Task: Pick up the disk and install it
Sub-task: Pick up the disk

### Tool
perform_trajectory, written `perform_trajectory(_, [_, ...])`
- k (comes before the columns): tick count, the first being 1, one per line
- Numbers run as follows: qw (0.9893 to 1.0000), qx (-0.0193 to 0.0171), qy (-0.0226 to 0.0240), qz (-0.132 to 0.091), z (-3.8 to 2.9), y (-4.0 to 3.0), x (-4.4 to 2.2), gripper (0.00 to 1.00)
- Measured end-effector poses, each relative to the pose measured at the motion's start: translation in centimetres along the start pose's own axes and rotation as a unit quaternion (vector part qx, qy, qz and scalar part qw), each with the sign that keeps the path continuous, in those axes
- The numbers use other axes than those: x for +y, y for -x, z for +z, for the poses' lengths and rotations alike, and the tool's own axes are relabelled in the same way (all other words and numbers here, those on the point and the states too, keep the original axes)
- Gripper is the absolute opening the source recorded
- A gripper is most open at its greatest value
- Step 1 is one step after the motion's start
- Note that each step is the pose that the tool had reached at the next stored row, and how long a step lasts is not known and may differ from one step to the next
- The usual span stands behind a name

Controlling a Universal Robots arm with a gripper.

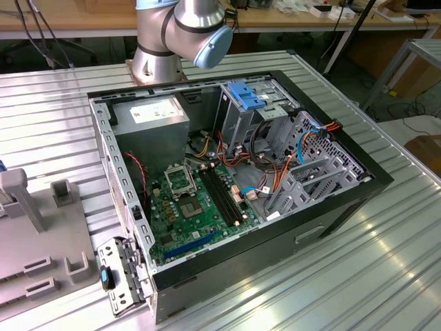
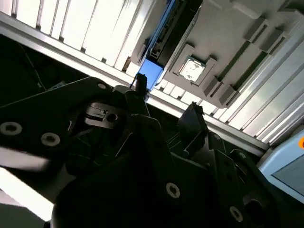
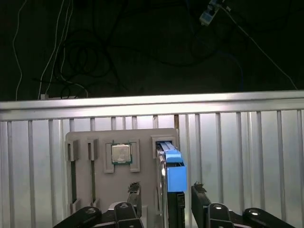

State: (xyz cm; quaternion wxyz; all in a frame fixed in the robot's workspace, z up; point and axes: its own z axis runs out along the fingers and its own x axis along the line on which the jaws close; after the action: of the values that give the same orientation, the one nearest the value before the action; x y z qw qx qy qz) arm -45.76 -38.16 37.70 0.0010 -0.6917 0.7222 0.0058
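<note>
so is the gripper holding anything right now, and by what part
Nothing is held. The gripper is open, its fingers apart, and the disk stands on edge in the grey holder.

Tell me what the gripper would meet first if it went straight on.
Probably the disk, standing on edge in the grey holder, right ahead of the gripper; depth is unclear.

Bright blue rail and grey metal on the disk (image 3: 175,173), set in a pale grey holder (image 3: 145,142) beside a silver processor (image 3: 121,153) edged in green, over the ribbed, striped silver of the tabletop (image 3: 237,156) near its edge. Matt black on the gripper (image 3: 166,190), dotted with silver screw heads (image 3: 217,207). In the exterior view, black for the computer case (image 1: 331,227), green for the motherboard (image 1: 186,207), blue atop the drive cage (image 1: 244,93), silver and pale blue on the arm (image 1: 182,31).
</note>
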Motion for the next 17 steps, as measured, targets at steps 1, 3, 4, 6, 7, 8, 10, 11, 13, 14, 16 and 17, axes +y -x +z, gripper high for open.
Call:
perform_trajectory(1, [1.0000, 0.0000, -0.0001, 0.000, 0.01, 0.00, 0.00, 0.54])
perform_trajectory(3, [1.0000, 0.0000, -0.0001, 0.000, 0.01, 0.00, 0.00, 0.54])
perform_trajectory(4, [1.0000, 0.0000, -0.0001, 0.000, 0.01, 0.00, 0.00, 0.54])
perform_trajectory(6, [1.0000, 0.0000, -0.0001, 0.000, 0.01, 0.00, 0.00, 0.54])
perform_trajectory(7, [1.0000, 0.0001, 0.0000, 0.000, 0.01, 0.00, 0.00, 0.54])
perform_trajectory(8, [1.0000, 0.0001, 0.0000, 0.000, 0.01, 0.00, 0.00, 0.54])
perform_trajectory(10, [1.0000, 0.0001, -0.0001, 0.000, 0.02, 0.00, 0.00, 0.54])
perform_trajectory(11, [1.0000, 0.0000, -0.0001, 0.000, 0.02, 0.00, 0.00, 0.54])
perform_trajectory(13, [1.0000, 0.0000, -0.0001, 0.000, 0.04, 0.00, 0.00, 0.54])
perform_trajectory(14, [1.0000, 0.0000, -0.0002, 0.000, 0.06, 0.00, 0.00, 0.54])
perform_trajectory(16, [1.0000, 0.0000, -0.0001, 0.000, 0.28, 0.00, 0.00, 0.54])
perform_trajectory(17, [1.0000, 0.0000, -0.0003, 0.000, 0.44, -0.01, 0.00, 0.54])
